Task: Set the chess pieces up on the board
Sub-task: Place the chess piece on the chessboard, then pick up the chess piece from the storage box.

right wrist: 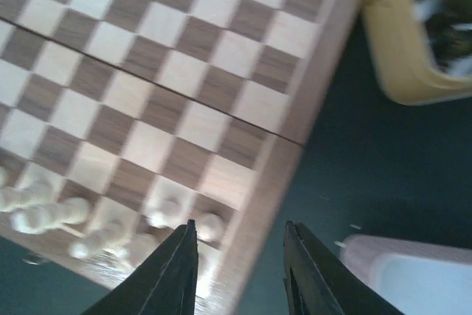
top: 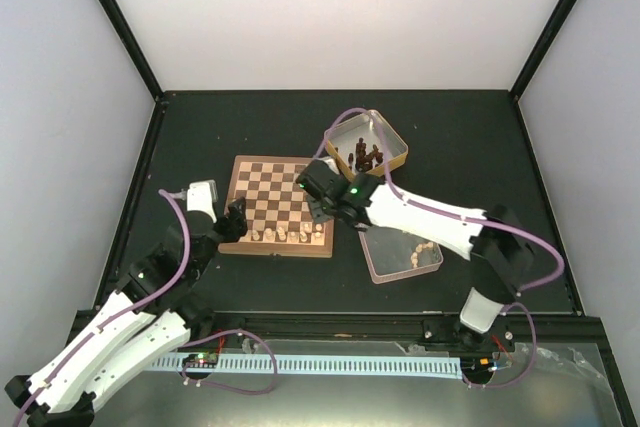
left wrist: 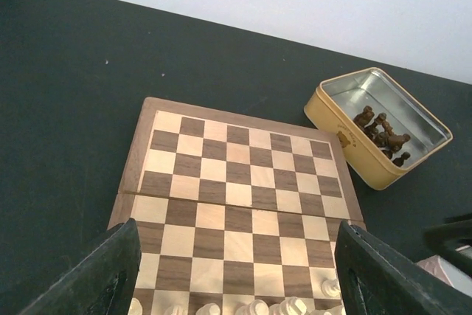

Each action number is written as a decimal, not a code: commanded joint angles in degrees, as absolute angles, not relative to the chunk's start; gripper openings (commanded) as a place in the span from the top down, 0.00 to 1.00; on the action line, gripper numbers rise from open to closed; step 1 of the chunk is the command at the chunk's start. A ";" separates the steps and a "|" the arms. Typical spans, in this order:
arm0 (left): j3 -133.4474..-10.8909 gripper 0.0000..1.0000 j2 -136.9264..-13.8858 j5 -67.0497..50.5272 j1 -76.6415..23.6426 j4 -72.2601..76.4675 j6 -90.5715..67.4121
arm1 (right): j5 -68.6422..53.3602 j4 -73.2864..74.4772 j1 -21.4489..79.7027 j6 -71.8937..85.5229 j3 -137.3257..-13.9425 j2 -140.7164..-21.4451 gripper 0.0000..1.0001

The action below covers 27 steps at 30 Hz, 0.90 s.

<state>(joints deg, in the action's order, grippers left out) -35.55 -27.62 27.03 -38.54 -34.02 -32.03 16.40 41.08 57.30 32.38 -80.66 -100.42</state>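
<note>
Over the board's (top: 270, 187) right edge, in the top view, the right gripper (top: 322, 205) hangs with its fingers apart and, as far as shows, nothing between them. A row of pale chess pieces (top: 285, 235) runs left to right along the board's near rank. More pale ones lie loose in the pink tray (top: 388, 259), near and to the right of that gripper. The right arm is plainly the nearer one to the tray. The left gripper (top: 235, 219) sits at the board's near left corner. A yellow tin (top: 395, 152) of dark pieces (top: 365, 155) stands beyond the board's far right corner.

From the left wrist, the left gripper (left wrist: 237, 228) is spread wide and empty. The board (left wrist: 236, 175) stretches away from it and the pale chess pieces (left wrist: 251, 306) are just under its fingers (left wrist: 96, 278).

From the right wrist, which is blurred, the right gripper (right wrist: 240, 225) is parted over the board's (right wrist: 177, 71) border. One pale piece (right wrist: 210, 226) is just beside its left finger, not held, and the rest of the row (right wrist: 44, 212) is further left. The pink tray (right wrist: 413, 271) lies to its right. A reach for the next piece would likely go that way.
</note>
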 commanded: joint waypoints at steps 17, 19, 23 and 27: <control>-36.22 0.25 -30.77 15.71 -37.87 -25.63 -28.94 | 21.03 32.35 33.43 39.73 -42.76 -78.42 0.64; -36.29 0.25 -31.22 14.80 -37.86 -25.04 -28.76 | 19.95 31.66 32.17 39.62 -42.11 -78.80 0.68; -36.47 0.25 -31.86 13.99 -37.81 -24.70 -28.70 | 19.27 32.95 31.56 40.39 -41.75 -80.13 0.70; -36.34 0.25 -32.07 13.67 -37.86 -24.73 -28.75 | 19.07 34.93 31.55 42.00 -40.35 -78.75 0.70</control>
<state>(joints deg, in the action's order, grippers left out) -35.55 -31.75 15.14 -38.22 -26.46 -29.50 19.29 34.37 31.88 39.81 -41.82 -79.77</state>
